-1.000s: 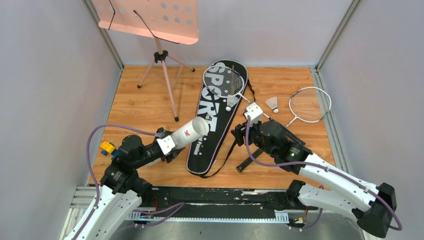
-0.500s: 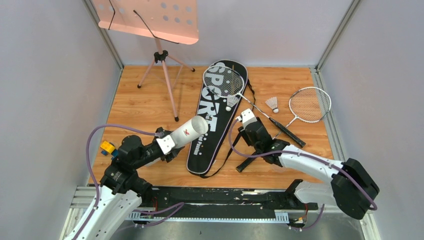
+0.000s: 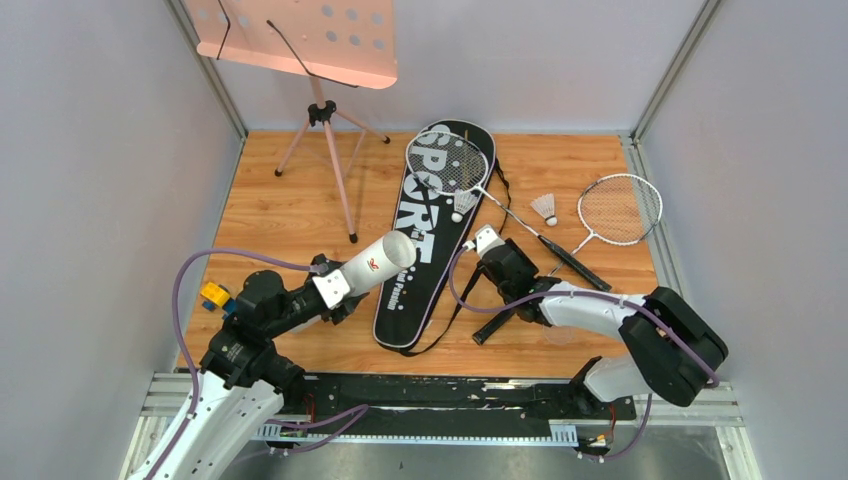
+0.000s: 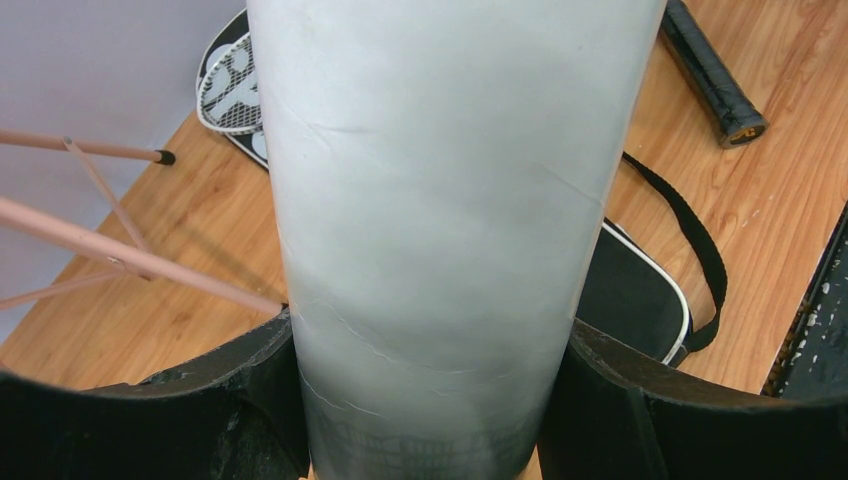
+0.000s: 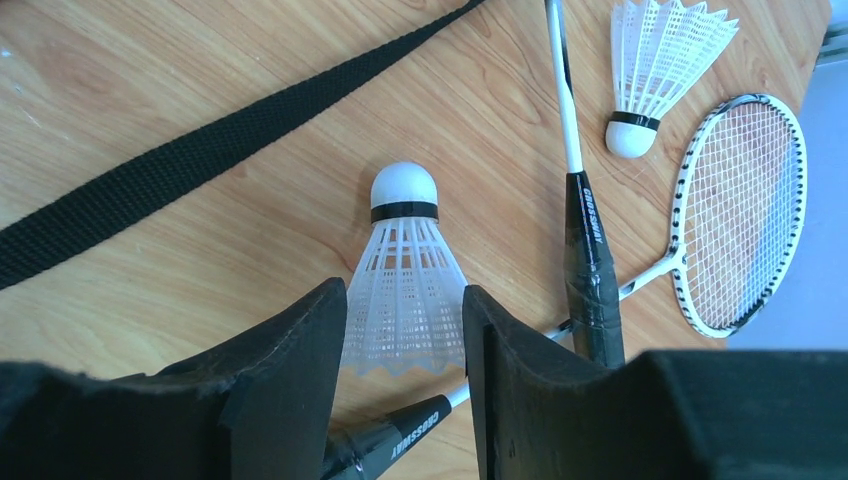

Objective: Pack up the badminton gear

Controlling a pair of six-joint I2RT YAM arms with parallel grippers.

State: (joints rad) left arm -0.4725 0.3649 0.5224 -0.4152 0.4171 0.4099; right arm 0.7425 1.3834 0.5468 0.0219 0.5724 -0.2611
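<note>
My left gripper (image 4: 430, 330) is shut on the long white tube (image 4: 440, 200), which it holds tilted above the floor (image 3: 378, 262) beside the black SPORT bag (image 3: 400, 310). My right gripper (image 5: 403, 300) is low on the wood just right of the bag (image 3: 478, 245). Both of its pads touch the skirt of a white shuttlecock (image 5: 405, 290), whose cork points away. A second shuttlecock (image 3: 545, 207) stands near the right racket (image 3: 620, 208). Another lies on the bag (image 3: 462, 205) below the other racket's head (image 3: 448, 163).
The pink music stand (image 3: 300, 35) stands at the back left, its tripod legs (image 3: 340, 180) reaching toward the bag. A yellow and blue toy (image 3: 215, 295) sits by the left wall. Crossed black racket handles (image 5: 590, 270) and the bag strap (image 5: 200, 160) lie around my right gripper.
My right gripper has come down to the floor and its jaws have narrowed onto the shuttlecock's skirt. The left arm and the tube have not moved.
</note>
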